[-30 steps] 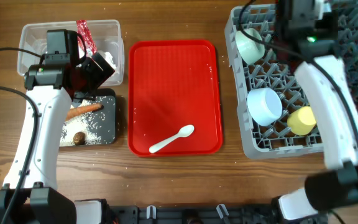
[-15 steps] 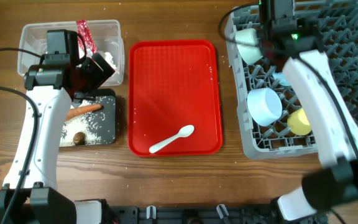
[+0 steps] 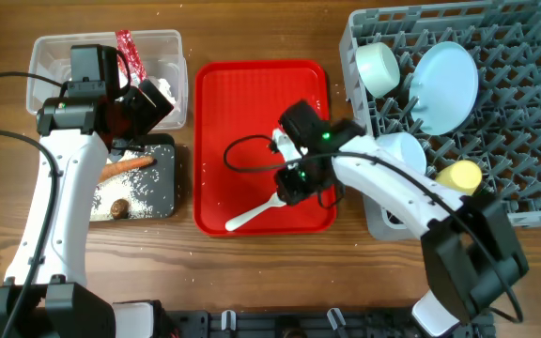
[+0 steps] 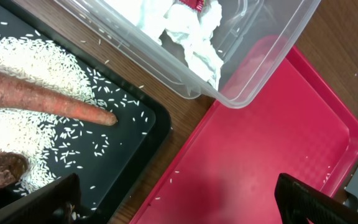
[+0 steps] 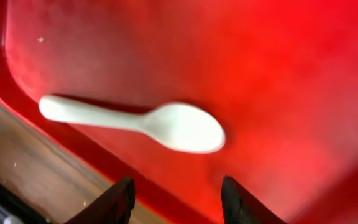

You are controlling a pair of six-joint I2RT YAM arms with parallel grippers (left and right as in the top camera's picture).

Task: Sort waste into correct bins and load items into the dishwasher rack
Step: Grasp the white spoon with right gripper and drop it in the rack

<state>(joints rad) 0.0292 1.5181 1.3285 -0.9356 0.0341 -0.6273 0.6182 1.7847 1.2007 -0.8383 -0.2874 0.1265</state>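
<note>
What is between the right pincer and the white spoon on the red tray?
Nothing but bare red tray. The right wrist view shows the open right pincer hanging over the white spoon, with no other object in the gap.

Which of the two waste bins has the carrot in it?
The black, shallower tub: the carrot lies in it among loose white grains. The clear tub beside it holds crumpled tissue and a red foil wrapper.

Glossy plastic spoon [image 5: 166, 124], ribbed red plastic tray [image 3: 252, 122]
</note>
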